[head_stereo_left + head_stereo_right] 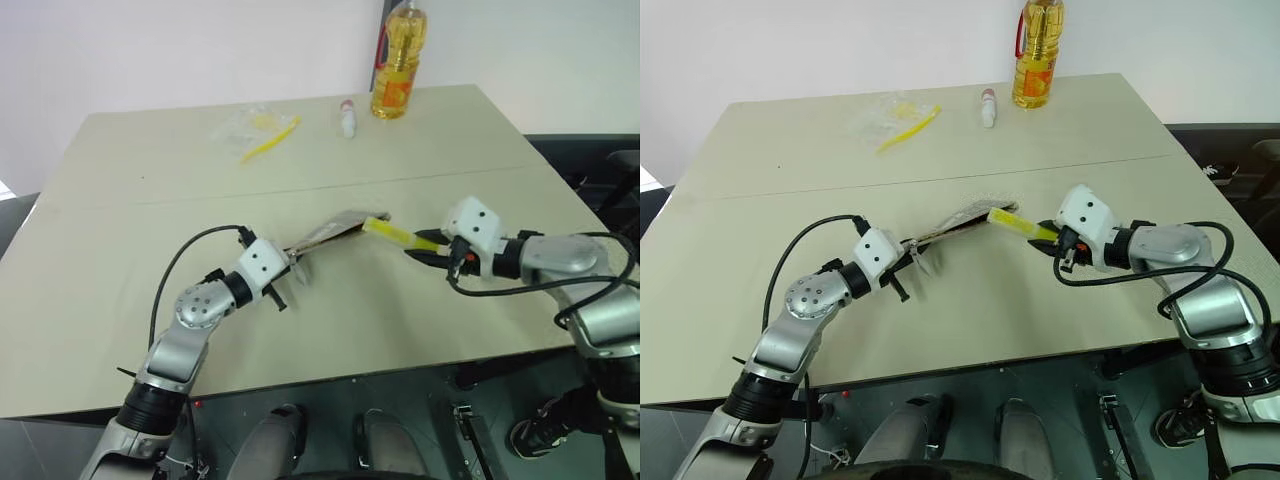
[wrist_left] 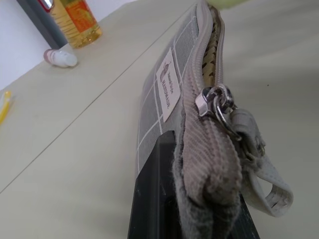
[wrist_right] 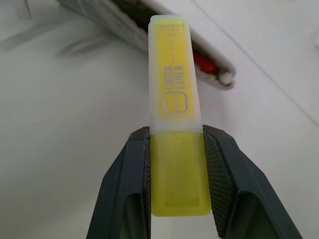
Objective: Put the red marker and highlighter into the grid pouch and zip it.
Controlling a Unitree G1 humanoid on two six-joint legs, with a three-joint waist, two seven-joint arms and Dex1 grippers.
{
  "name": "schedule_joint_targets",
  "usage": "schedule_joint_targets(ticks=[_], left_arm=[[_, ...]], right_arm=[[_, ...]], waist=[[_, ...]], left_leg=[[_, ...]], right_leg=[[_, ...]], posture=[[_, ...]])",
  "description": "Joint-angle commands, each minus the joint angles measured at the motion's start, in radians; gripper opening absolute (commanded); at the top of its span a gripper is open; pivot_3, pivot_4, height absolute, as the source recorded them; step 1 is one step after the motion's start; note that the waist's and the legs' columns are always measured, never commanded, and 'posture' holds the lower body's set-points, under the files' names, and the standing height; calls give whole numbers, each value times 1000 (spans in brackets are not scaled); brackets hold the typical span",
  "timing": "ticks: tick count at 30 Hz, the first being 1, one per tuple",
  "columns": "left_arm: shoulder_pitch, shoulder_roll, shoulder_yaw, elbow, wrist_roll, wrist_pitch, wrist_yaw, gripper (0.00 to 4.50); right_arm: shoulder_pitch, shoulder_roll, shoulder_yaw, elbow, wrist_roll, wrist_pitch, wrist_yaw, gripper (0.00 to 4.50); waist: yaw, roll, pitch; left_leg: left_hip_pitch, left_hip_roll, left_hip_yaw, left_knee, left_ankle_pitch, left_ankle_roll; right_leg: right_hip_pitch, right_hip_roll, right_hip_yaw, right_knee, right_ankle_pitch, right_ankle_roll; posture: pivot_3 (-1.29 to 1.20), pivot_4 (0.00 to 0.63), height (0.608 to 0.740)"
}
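1. Left gripper (image 1: 292,268), at about 8 o'clock from table centre: fingers clamped on the closed end of the grid pouch (image 1: 330,231), lifting it off the table (image 1: 150,200) so the unzipped mouth faces right. Likely a steadying hold for loading.
2. Red marker (image 3: 203,62): a red body shows inside the pouch mouth in the right wrist view; probably already loaded. Most of it is hidden.
3. Highlighter (image 1: 392,232): body end at the pouch opening, cap pinched between the right gripper (image 1: 428,250) fingers at 3 o'clock. Aimed for insertion, judging by alignment.
4. Zipper pull (image 2: 215,99) sits near the clamped end; zipping not yet done.
5. Whether the body end has entered the mouth I cannot tell.
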Motion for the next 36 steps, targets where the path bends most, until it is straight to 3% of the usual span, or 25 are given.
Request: schedule_joint_targets(ticks=[1,11,16,22,30,36], left_arm=[[5,-3,3,-34,-10,-1,0,0],[24,19,-23,-63,-8,-43,-54,0],[43,61,-42,-83,-12,-88,-118,0],[28,83,-26,-81,-61,-99,-172,0],[-13,78,-39,-82,-85,-61,-216,0],[-5,72,-28,-100,-93,-34,-205,0]], right_arm=[[-10,-16,0,-25,-21,-23,4,885],[-39,-33,56,-18,-93,-74,45,885],[-76,-50,142,-63,-185,-149,70,885],[-145,-12,249,-99,-298,-244,77,885],[-180,29,287,-122,-366,-323,89,885],[-180,32,232,-103,-353,-308,86,3798]], waist=[[0,0,0],[0,0,0],[-2,0,0],[-1,0,0],[-1,-1,1],[0,-1,1]], left_leg=[[0,0,0,0,0,0],[0,0,0,0,0,0],[0,0,0,0,0,0],[0,0,0,-1,0,-1],[0,0,0,-1,0,0],[0,0,0,-1,0,0]], right_leg=[[0,0,0,0,0,0],[0,0,0,0,0,0],[0,0,0,0,0,0],[-1,0,0,0,0,0],[0,0,0,-1,0,0],[0,0,0,-1,0,0]], posture=[[0,150,740],[0,150,740],[0,150,740],[0,150,740],[0,150,740],[0,150,740]])
